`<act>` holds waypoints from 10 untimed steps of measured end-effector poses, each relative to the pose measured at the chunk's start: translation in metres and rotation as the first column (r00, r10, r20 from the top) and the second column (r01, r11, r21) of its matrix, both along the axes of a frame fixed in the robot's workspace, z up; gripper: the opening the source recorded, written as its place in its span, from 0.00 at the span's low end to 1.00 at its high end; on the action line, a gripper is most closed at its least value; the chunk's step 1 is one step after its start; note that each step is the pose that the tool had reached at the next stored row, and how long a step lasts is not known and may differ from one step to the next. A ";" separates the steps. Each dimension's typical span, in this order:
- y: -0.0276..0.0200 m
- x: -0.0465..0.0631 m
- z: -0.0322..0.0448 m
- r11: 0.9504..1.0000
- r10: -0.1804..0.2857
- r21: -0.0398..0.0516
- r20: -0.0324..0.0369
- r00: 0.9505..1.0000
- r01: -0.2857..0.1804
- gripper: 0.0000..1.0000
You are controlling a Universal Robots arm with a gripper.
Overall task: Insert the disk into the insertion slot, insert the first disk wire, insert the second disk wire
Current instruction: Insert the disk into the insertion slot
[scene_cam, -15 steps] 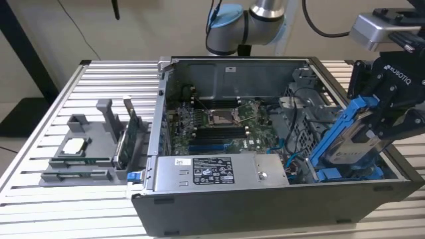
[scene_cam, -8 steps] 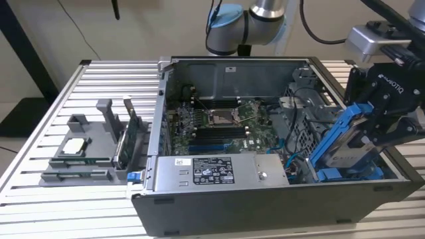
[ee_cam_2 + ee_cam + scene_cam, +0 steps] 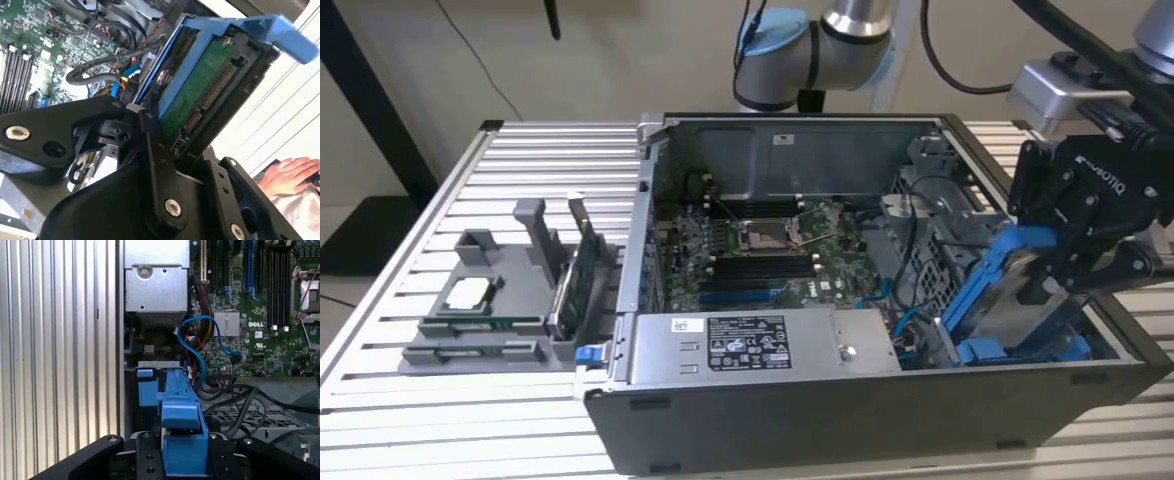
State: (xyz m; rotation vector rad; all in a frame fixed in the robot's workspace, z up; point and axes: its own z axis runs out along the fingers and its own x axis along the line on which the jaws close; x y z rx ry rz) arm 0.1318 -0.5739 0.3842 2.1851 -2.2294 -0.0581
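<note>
**Status: step 1 of 3, not complete.**

My gripper (image 3: 1067, 285) is pinching the disk (image 3: 1003, 285): the fingers are pressed against its two flat faces, and the blue carrier frame stands out past them. The disk sits to the exterior view's right of the power-supply box (image 3: 761, 340). It is tilted, with the upper end well above the box's top face and the lower end down near the insertion slot (image 3: 157, 365).

I judge the disk not yet seated, as most of the carrier is clear of the bay.

In the second wrist view the disk's connector edge (image 3: 215, 85) is bare, so neither wire is inserted. A blue cable (image 3: 192, 340) lies loose beside the power-supply box.
</note>
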 end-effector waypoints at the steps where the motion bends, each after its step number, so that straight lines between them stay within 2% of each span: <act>1: 0.0000 0.000 0.0013 1.000 0.000 0.000 -0.001 1.000 0.000 0.34; 2: 0.0000 0.000 0.0035 1.000 0.000 0.000 -0.001 1.000 0.000 0.40; 10: 0.0001 0.000 0.0261 1.000 0.000 0.000 -0.005 1.000 0.000 0.40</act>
